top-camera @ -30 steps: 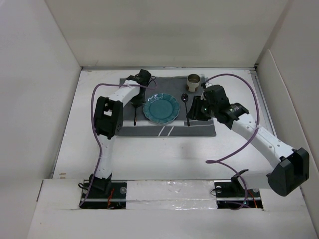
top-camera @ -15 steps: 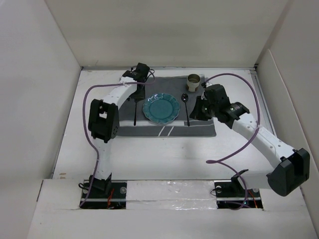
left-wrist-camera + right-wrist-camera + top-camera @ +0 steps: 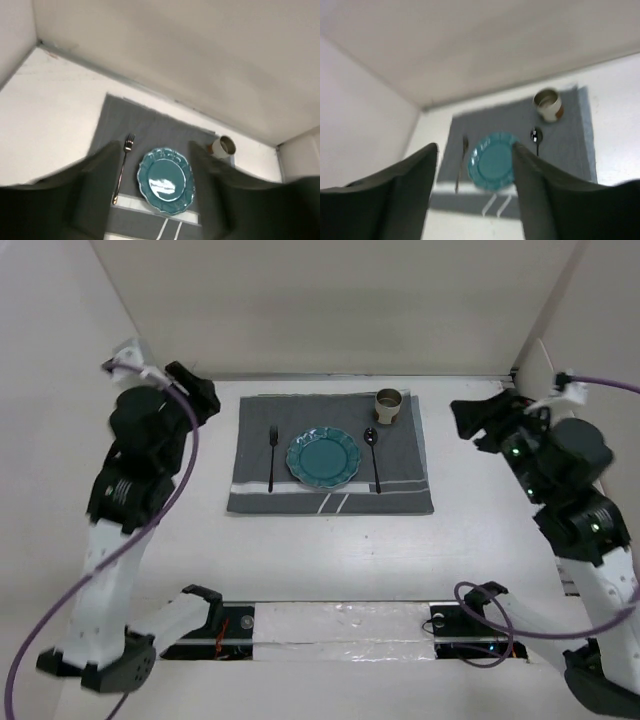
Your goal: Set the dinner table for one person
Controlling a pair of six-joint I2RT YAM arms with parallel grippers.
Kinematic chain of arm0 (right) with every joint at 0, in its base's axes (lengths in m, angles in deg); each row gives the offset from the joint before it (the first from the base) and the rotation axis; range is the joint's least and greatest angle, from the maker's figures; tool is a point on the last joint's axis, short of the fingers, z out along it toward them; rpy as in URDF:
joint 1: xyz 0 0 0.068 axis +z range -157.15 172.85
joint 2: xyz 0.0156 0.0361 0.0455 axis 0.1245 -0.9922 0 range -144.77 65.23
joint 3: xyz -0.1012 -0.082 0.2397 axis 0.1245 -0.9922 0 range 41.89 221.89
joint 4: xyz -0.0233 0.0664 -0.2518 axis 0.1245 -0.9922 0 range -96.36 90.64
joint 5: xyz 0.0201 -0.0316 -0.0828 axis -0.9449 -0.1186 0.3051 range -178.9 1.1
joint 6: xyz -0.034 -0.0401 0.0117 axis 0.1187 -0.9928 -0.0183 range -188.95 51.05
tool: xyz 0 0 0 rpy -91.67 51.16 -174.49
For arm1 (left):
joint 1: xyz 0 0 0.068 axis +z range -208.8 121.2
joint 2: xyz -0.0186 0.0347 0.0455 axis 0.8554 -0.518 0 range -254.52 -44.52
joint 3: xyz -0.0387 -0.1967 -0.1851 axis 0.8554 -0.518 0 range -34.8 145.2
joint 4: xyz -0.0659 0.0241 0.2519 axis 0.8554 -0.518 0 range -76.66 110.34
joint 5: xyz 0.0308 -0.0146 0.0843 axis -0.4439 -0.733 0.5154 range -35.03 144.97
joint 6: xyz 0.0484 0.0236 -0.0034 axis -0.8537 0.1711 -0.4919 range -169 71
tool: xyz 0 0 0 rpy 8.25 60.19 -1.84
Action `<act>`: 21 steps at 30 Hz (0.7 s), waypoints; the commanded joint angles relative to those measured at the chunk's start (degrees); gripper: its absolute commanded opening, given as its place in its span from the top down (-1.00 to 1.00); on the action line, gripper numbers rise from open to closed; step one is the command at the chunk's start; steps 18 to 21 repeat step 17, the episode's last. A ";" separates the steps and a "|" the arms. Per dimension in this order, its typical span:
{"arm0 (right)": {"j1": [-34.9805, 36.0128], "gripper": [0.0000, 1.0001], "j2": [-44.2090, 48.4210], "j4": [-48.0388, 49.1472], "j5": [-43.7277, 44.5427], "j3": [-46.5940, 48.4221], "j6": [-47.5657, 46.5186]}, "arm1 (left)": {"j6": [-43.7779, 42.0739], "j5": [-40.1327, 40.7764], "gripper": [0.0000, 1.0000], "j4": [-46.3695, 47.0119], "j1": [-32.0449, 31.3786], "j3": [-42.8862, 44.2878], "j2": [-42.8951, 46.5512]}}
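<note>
White dinner table [image 3: 330, 540] spans view. Grey placemat [image 3: 400, 490] lies toward its 12 o'clock edge. Teal plate [image 3: 323, 457] at placemat centre: fork [image 3: 272, 458] at 9 o'clock, spoon [image 3: 374, 455] at 3, cup [image 3: 388, 403] at 1. Left gripper [image 3: 198, 388] and right gripper [image 3: 472, 425] high off table, fingers spread wide, empty.

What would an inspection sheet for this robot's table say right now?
Surface: white dinner table, with a dark grey striped placemat lying flat on it.
Job's things: teal plate in the middle of the placemat; fork left of it, spoon right of it, cup at the far right corner.
Clutter: nothing seen.
Grippers: left gripper and right gripper are raised at the sides, both open and empty.
Cables: purple cables run along both arms, clear of the setting.
Surroundings: plain white walls on three sides.
</note>
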State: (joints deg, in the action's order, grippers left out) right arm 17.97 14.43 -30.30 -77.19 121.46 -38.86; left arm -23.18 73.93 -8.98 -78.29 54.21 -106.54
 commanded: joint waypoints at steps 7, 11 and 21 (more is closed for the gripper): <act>-5.87 -0.59 -0.26 1.14 11.59 1.73 -0.20 | 7.57 -3.58 -0.35 0.66 0.94 -14.56 12.53; -7.37 -0.61 -1.05 0.09 8.69 0.50 1.29 | 6.96 -5.07 -0.40 0.85 0.94 -15.80 12.54; -7.90 -0.66 -2.10 -0.88 5.26 0.14 2.17 | 5.11 -6.13 -0.49 1.37 0.94 -14.22 10.61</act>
